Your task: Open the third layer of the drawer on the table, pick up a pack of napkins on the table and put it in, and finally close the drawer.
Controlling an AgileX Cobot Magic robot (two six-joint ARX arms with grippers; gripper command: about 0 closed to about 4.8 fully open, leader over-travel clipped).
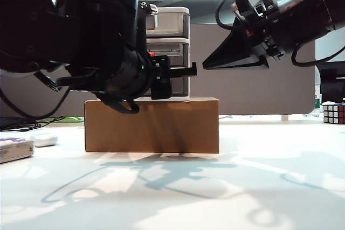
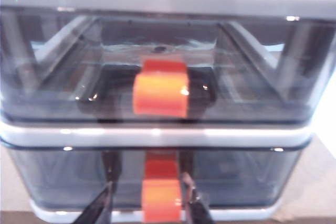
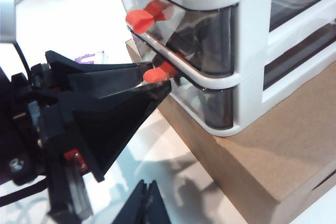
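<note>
The drawer (image 1: 168,52), on the cardboard box (image 1: 152,125), with the left gripper (image 2: 148,198) at its lowest handle

The third layer (image 2: 236,177), lowest tier of the drawer, looks pushed in, flush under the middle tier; the left gripper reaches its front with one finger (image 2: 100,205) on each side of the red handle (image 2: 161,199), jaws apart and close to it, contact not clear. The right gripper (image 1: 207,64) hangs in the air beside the drawer, on the side away from the left arm, level with the middle tier, jaws pressed together and holding nothing. The pack of napkins (image 1: 15,149) lies flat on the table (image 1: 215,187), well away from the drawer on the left arm's side, just beside a small white oval case (image 1: 45,140)
</note>
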